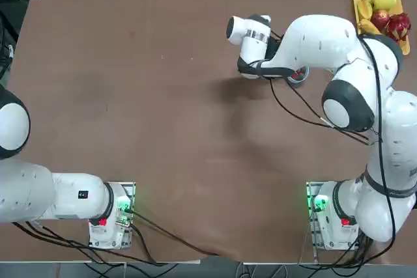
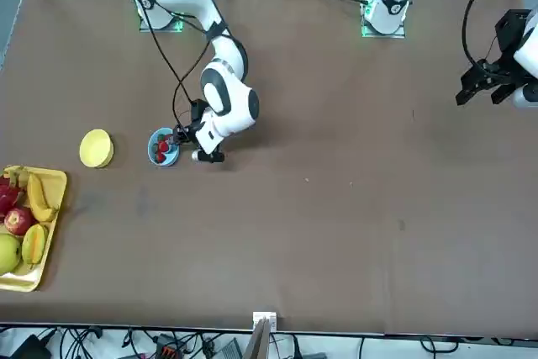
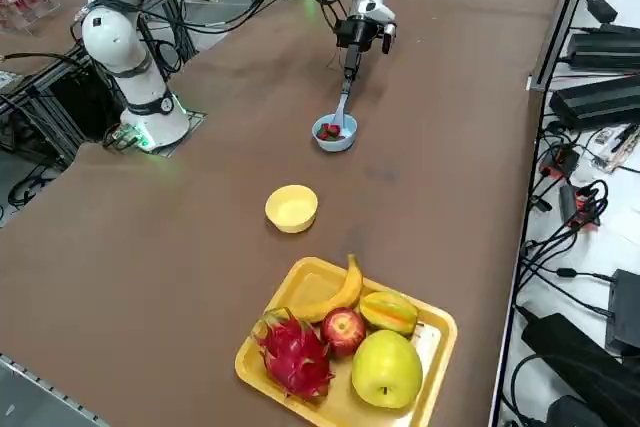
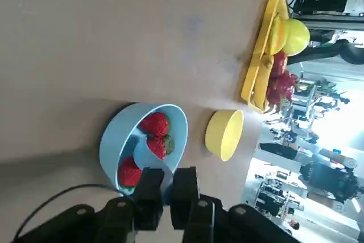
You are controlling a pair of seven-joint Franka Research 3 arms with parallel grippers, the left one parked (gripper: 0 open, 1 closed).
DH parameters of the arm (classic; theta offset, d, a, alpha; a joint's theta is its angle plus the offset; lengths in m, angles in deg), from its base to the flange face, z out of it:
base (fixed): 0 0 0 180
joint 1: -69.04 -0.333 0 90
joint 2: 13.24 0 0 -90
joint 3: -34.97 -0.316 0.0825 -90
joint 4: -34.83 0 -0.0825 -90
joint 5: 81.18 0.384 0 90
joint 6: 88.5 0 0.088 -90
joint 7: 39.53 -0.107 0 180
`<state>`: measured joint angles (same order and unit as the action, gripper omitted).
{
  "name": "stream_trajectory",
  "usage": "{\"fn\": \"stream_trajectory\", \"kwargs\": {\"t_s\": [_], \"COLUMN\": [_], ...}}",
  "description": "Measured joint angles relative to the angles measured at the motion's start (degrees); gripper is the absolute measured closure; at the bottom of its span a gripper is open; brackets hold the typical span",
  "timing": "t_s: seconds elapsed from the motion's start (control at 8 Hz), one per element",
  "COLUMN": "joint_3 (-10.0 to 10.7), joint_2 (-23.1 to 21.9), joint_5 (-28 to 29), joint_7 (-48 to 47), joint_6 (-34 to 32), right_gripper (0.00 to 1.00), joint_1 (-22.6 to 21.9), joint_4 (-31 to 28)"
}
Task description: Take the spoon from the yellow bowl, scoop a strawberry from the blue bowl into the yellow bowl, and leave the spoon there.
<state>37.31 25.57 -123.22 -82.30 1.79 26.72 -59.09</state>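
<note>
Pale blue spoon (image 3: 343, 110): clamped by its handle in the right gripper (image 4: 166, 189), its tip dipped among the strawberries (image 4: 153, 124).
Blue bowl (image 3: 335, 133): mid-table, toward the worktop's right edge.
Yellow bowl (image 3: 291, 209): empty, between blue bowl and fruit tray (image 3: 430, 372).
Risk: a round berry may roll off the shallow spoon in transit, or the spoon may push the light bowl away.

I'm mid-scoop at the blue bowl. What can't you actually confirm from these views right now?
- Top view: blue bowl partly under the right arm; spoon and yellow bowl hidden by it.
- Right wrist view: spoon bowl sits among the strawberries; whether one is loaded can't be told. The right tool, shut on the spoon, covers the handle.
- Front view: spoon too small to judge.
</note>
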Motion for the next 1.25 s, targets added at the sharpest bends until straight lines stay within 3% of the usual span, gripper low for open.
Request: {"fn": "stream_trajectory", "kwargs": {"t_s": [1.25], "joint_3": [0.12], "joint_2": [0.70], "joint_5": [-4.49], "joint_7": [0.02], "joint_6": [-9.68], "right_gripper": [0.89], "joint_1": [-1.63], "joint_4": [2.49]}}
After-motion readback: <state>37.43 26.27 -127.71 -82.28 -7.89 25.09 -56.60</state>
